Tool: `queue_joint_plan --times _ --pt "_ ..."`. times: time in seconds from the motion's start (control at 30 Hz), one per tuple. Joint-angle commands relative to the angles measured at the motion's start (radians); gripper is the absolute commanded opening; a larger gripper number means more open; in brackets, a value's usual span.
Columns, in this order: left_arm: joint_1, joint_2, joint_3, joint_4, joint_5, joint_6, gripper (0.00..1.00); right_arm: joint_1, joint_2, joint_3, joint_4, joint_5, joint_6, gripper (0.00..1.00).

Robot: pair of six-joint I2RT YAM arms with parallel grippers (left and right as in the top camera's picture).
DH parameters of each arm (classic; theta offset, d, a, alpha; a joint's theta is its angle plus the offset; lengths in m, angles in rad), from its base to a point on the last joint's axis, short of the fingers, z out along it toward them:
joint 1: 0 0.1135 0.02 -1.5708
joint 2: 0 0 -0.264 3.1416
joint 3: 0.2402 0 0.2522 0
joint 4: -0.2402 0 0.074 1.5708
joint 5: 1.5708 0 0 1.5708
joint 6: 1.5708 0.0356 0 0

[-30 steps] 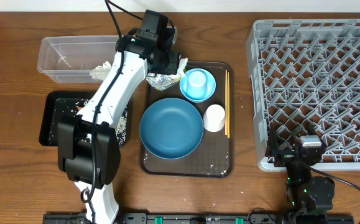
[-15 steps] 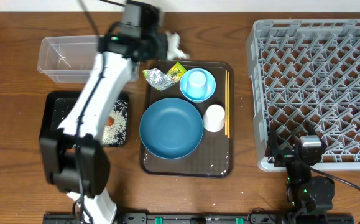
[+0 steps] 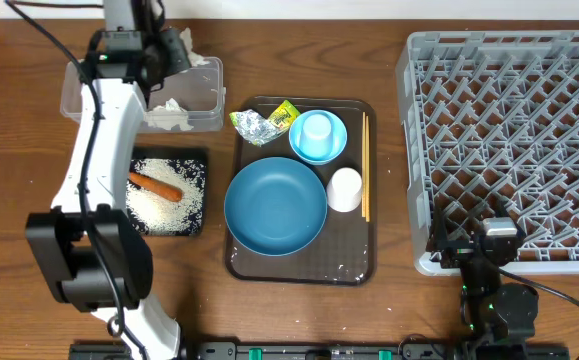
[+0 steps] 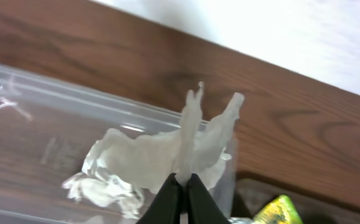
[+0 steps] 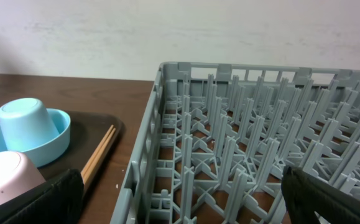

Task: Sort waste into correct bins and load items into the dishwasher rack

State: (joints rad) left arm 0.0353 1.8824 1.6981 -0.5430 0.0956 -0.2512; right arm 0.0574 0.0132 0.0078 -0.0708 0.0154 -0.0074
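My left gripper (image 3: 181, 50) is shut on a crumpled white paper wad (image 4: 161, 149) and holds it over the right end of the clear tub (image 3: 99, 95). Another paper wad (image 3: 174, 108) lies in the tub. The black tray (image 3: 197, 160) holds the carrot (image 3: 154, 185) and rice (image 3: 174, 205). The snack wrapper (image 3: 264, 122), light-blue cup (image 3: 316, 128) on its saucer (image 3: 334, 150), dark-blue bowl (image 3: 275, 206), white cup (image 3: 345, 189) and chopsticks (image 3: 365, 165) sit on the brown tray. My right gripper (image 3: 461, 246) is open and empty at the front left corner of the grey rack (image 3: 509, 120).
The brown serving tray (image 3: 354, 265) lies between the bins and the rack. The rack's left wall (image 5: 145, 155) stands close beside the chopsticks (image 5: 99, 155). Bare wooden table shows along the front edge.
My left gripper lifted the paper wad from beside the wrapper and carried it left to the clear tub. The right part of the black tray now shows uncovered. The right arm has not moved.
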Motion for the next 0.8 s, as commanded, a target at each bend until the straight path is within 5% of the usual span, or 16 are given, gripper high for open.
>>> queue_joint_plan --times 0.0,0.13,0.3,0.53,0.77 --pt "0.027 0.04 0.001 -0.025 -0.018 -0.013 0.17 -0.011 0.0 -0.002 -0.003 0.003 0.014 0.99" --pt "0.037 0.038 0.001 -0.059 -0.018 -0.013 0.17 -0.011 -0.001 -0.002 -0.003 0.003 0.014 0.99" --pt "0.029 0.035 0.001 -0.097 -0.007 -0.036 0.33 -0.011 0.0 -0.002 -0.003 0.003 0.014 0.99" --pt "-0.047 0.035 0.001 -0.163 0.197 -0.034 0.34 -0.011 0.0 -0.002 -0.003 0.003 0.014 0.99" --pt "-0.247 0.04 0.001 -0.171 0.033 0.032 0.42 -0.011 0.0 -0.002 -0.003 0.003 0.014 0.99"
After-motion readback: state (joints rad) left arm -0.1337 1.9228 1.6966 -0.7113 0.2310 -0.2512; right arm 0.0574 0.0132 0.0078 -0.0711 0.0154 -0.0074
